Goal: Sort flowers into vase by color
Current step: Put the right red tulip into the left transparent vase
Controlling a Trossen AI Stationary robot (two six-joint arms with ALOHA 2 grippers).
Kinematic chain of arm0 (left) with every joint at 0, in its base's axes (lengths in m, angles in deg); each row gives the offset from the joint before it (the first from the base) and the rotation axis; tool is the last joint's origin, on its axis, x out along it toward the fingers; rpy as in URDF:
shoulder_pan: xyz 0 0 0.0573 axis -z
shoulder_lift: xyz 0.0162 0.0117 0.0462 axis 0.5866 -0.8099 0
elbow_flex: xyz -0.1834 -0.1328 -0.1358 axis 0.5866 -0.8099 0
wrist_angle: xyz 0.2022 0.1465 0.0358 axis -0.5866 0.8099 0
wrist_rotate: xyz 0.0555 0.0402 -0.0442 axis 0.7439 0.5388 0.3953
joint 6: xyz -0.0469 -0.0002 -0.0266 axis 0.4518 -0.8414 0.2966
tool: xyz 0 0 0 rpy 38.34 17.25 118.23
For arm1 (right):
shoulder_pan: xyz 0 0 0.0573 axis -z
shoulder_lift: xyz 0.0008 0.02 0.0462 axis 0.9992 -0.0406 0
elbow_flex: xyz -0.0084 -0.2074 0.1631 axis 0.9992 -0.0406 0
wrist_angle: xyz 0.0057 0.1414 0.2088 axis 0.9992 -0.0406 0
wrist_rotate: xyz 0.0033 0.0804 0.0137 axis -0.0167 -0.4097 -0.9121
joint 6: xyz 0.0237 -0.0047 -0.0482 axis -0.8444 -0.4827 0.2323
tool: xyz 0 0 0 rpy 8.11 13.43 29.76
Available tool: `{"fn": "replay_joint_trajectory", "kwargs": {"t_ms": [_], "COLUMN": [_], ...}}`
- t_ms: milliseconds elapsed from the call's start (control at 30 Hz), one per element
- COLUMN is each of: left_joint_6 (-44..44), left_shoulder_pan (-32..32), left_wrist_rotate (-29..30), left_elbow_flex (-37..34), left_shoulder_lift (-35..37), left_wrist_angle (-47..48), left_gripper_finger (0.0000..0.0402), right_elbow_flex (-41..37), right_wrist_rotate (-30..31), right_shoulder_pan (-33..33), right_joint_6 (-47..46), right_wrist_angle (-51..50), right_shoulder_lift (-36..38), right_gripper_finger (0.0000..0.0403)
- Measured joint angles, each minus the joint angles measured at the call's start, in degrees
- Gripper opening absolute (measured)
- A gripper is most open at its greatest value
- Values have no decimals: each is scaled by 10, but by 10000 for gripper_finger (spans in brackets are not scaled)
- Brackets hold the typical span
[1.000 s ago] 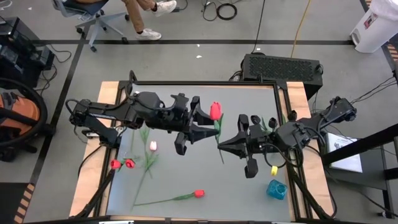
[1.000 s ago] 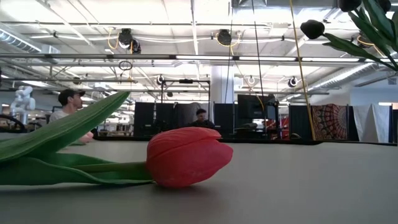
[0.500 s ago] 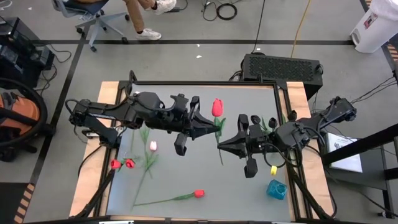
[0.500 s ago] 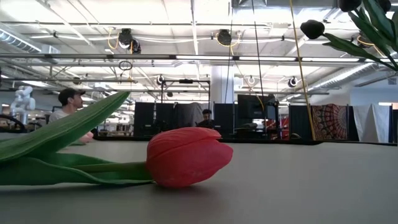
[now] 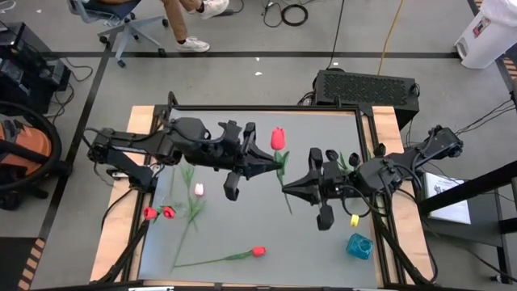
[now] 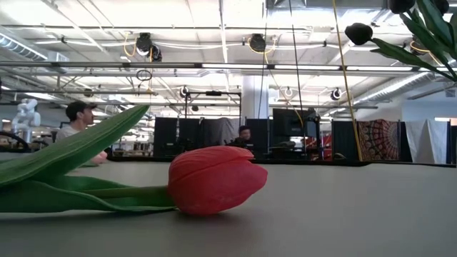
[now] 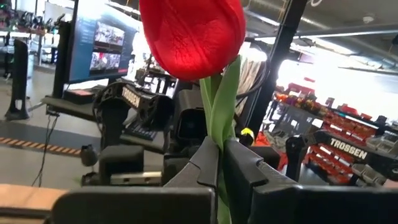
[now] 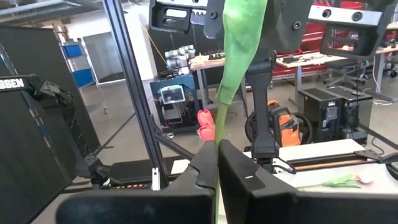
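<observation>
A red tulip [image 5: 278, 138] on a green stem is held over the middle of the table, its head toward the far edge. My left gripper [image 5: 279, 166] is shut on the stem below the head. My right gripper [image 5: 284, 187] is shut on the same stem farther down. The stem's free end [image 5: 289, 208] sticks out past the right gripper toward the near edge. On the table lie a pink tulip [image 5: 199, 189], two red heads [image 5: 159, 212] and a red tulip [image 5: 258, 251], which the low view shows close up [image 6: 214, 180]. A blue vase [image 5: 360, 245] stands near right. My left gripper pinches the stem [image 7: 217, 146] between its two fingers a short way below the red head [image 7: 193, 34]. The fingers come level from the table's left and lie across the stem. My right gripper pinches the lower stem [image 8: 217, 134] between its two fingers, below a long leaf [image 8: 241, 43]. Its fingers come level from the table's right, across the stem, close beside the left gripper's.
Black tulip heads [image 5: 354, 159] with green leaves show by the right arm, and again at the low view's upper right [image 6: 359, 32]. A small yellow object [image 5: 355, 221] sits near the blue vase. Wooden strips [image 5: 121, 210] edge the table. People sit in the room behind.
My left gripper has shut on the red tulip's stem, its fingers having stood wide apart on either side of it a second ago. The tulip's head has shifted slightly toward the far edge. The right gripper has kept its hold.
</observation>
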Motion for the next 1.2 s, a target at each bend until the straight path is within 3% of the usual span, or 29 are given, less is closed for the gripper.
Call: {"fn": "replay_joint_trajectory", "kwargs": {"t_ms": [333,600,733,867,1200], "left_joint_6": [-14,-12,-27,-46,-56], "left_shoulder_pan": [-13,-9,-11,-14,-15], "left_wrist_rotate": [0,3,3,2,0], "left_elbow_flex": [-1,0,0,0,0], "left_shoulder_lift": [45,51,55,66,141], "left_wrist_angle": [86,123,168,229,305], "left_gripper_finger": [12,12,12,12,12], "right_elbow_flex": [0,0,0,0,0], "right_wrist_rotate": [28,58,100,102,102], "right_shoulder_pan": [0,0,0,-2,-2], "right_joint_6": [-18,-12,-29,-16,-16], "right_wrist_angle": [7,37,31,30,26], "right_shoulder_lift": [1,1,1,1,1], "right_gripper_finger": [16,92,141,180,212]}}
